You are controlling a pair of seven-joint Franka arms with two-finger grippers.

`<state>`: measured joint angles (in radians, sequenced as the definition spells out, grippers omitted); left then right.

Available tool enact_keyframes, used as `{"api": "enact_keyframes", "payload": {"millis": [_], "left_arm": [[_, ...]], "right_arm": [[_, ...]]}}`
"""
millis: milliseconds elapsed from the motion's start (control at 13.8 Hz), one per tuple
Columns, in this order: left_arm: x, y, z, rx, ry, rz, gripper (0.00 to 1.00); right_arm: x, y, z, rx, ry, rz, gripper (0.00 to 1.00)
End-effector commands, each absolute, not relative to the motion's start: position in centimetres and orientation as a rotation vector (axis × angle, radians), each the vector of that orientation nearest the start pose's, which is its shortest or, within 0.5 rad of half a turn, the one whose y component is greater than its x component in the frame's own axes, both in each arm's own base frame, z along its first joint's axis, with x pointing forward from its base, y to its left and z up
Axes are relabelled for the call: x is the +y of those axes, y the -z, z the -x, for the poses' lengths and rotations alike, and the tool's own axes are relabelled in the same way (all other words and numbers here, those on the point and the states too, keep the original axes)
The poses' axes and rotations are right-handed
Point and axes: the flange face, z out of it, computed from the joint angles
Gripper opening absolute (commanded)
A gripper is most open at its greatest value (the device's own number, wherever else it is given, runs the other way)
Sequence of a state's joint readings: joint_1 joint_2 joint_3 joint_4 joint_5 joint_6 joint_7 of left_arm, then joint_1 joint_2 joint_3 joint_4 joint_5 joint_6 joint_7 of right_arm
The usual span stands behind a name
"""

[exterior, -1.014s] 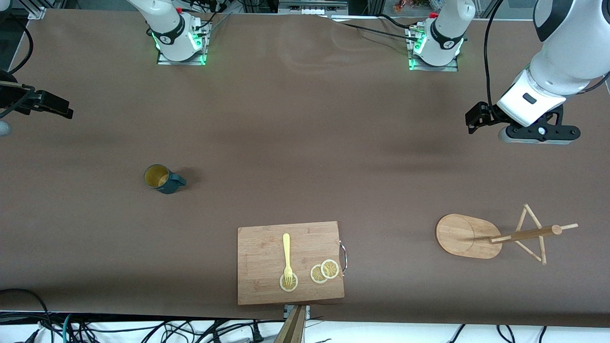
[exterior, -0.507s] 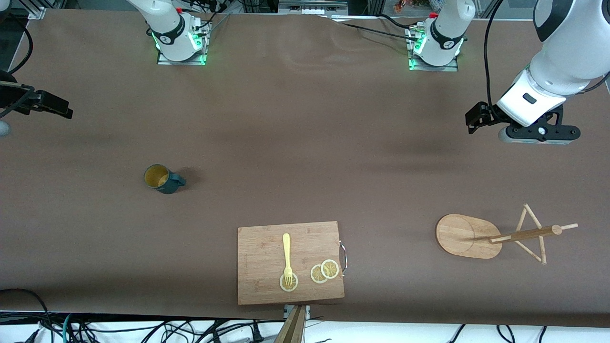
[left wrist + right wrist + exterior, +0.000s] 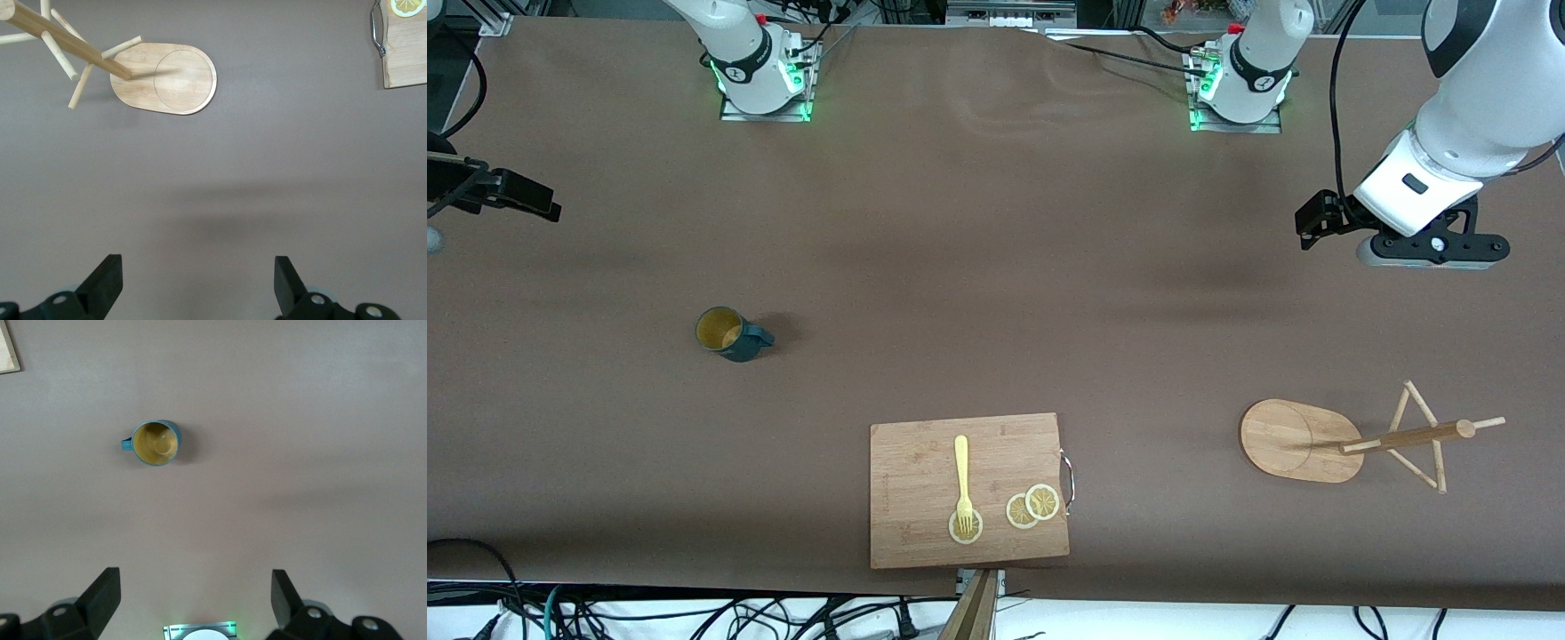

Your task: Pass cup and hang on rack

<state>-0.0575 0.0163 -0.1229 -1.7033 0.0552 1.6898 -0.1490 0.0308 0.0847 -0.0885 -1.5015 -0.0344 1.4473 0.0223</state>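
The cup (image 3: 729, 333) stands upright on the tabletop (image 3: 978, 267) toward the right arm's end, while the rack (image 3: 1352, 440) stands nearer the front camera toward the left arm's end (a cutting board (image 3: 925, 480) lies between them). The right gripper (image 3: 193, 597) hangs over bare tabletop with fingers apart and empty; the left gripper (image 3: 197, 283) likewise, spread wide over bare tabletop near the rack

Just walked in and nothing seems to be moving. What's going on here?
Nothing is held yet. The cup stands upright on the table toward the right arm's end; the rack stands toward the left arm's end. The right end effector and the left end effector are both open, over bare table.
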Motion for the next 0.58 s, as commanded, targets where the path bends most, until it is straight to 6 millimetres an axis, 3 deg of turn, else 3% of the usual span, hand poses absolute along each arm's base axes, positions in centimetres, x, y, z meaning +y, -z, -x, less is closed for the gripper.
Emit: {"api": "enact_keyframes", "payload": {"millis": [0, 145, 507], "left_arm": [[-10.0, -56.8, -55.5, 0.081, -0.031, 3.085, 1.0], [-11.5, -56.8, -55.0, 0.123, -0.055, 3.08, 1.0], [-9.6, -57.0, -55.7, 0.085, -0.042, 3.087, 1.0]], "right_arm": [[-4.0, -60.3, -56.8, 0.154, -0.208, 3.166, 1.0], [-4.5, -59.6, -57.1, 0.162, -0.226, 3.156, 1.0], [-5.6, -57.5, -57.8, 0.196, -0.281, 3.141, 1.0]]}}
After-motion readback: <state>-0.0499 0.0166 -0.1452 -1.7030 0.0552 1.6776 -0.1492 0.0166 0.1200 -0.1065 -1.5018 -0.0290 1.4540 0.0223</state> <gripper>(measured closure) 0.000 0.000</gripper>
